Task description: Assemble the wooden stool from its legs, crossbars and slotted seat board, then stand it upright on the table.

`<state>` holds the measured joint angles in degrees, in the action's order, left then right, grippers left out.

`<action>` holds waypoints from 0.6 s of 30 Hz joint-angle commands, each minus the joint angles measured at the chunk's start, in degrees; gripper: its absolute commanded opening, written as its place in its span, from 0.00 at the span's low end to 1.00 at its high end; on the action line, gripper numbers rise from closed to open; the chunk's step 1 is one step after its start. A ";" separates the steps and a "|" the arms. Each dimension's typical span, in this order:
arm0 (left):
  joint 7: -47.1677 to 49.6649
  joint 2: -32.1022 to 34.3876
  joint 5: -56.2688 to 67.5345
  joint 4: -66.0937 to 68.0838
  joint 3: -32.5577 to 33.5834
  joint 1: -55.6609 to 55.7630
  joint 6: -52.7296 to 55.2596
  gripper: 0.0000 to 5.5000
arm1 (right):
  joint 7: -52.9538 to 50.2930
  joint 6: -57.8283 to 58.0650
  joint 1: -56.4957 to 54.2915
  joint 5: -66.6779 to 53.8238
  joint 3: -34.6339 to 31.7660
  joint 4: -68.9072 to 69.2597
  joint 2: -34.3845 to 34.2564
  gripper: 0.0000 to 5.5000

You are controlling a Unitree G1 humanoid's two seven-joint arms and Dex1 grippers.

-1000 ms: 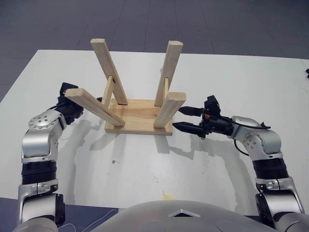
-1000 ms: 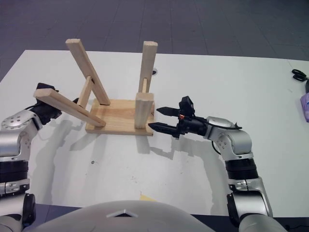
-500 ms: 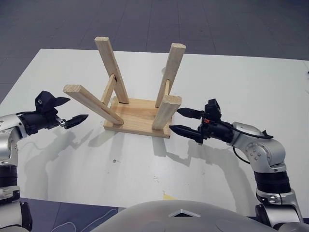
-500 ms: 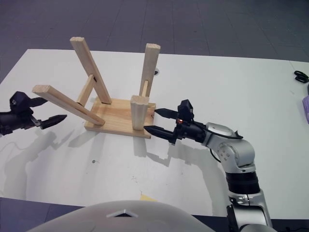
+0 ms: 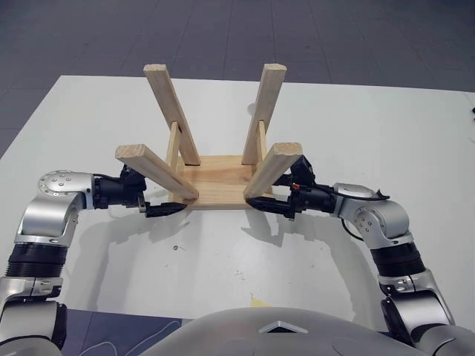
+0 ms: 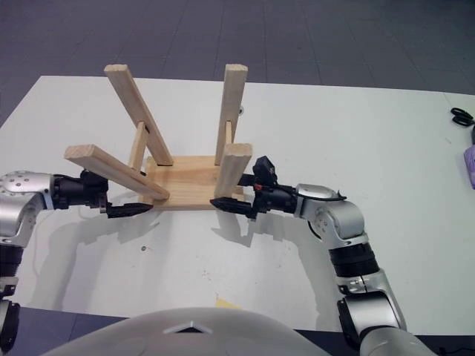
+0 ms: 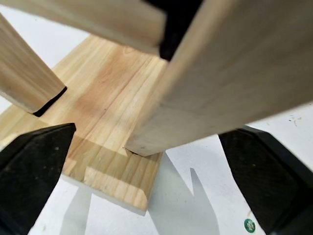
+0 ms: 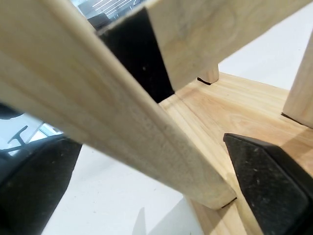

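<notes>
- I'm seeing the stool sitting upside down mid-desk, dead ahead at 12 o'clock. The seat board is lying flat on the desk and all four legs are pointing up.
- The board's long axis is running 9-to-3. Crossbars are tying each near leg to its far leg, so assy is looking complete to me; the flip upright is what's left.
- The L end effector is sitting at approx 8 o'clock off the board, right at its corner. In the L wrist view its fingers are apart, straddling the base of the near-left leg, w/ a gap showing on both sides.
- The R end effector is mirroring it at approx 4 o'clock. Its fingers are also apart around the near-right leg, not clamping.
- The near-left leg is tipping out toward the 9 o'clock side and the near-right toward 3, so each leg's long axis is rising up and away from the board, passing through the gap.
- Neither arm is nearer; both are equally placed. I'm judging the next move as closing on both legs low down, then rolling the stool over about the 9-to-3 line.
</notes>
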<state>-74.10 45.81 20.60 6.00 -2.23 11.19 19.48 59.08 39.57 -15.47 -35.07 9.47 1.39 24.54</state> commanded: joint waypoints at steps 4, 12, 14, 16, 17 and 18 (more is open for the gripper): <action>0.72 -3.29 3.09 0.86 0.33 0.36 3.63 0.73 | 4.53 0.05 -1.04 1.77 0.15 -5.54 3.42 0.75; 0.71 -2.99 6.81 -2.42 1.79 -3.19 8.03 0.47 | 5.55 -0.10 -1.50 2.45 -0.34 -7.35 3.31 0.50; 0.58 -2.48 7.07 -3.20 2.02 -4.52 8.22 0.42 | 5.57 0.17 -2.23 2.27 -0.31 -7.06 2.89 0.45; 0.86 -2.82 7.54 -3.45 2.33 -4.73 8.86 0.37 | 5.43 0.51 -2.87 1.86 -0.67 -6.96 2.47 0.38; 1.05 -3.28 8.14 -3.69 2.54 -4.60 9.52 0.36 | 5.58 0.55 -3.08 1.81 -0.70 -7.00 2.44 0.36; 1.18 -3.60 8.47 -3.96 2.57 -4.50 9.94 0.36 | 5.75 0.50 -3.28 1.89 -0.70 -7.19 2.45 0.32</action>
<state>-73.21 42.48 27.70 2.81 0.36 6.94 27.36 64.36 39.99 -17.08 -32.81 9.02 -6.34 27.72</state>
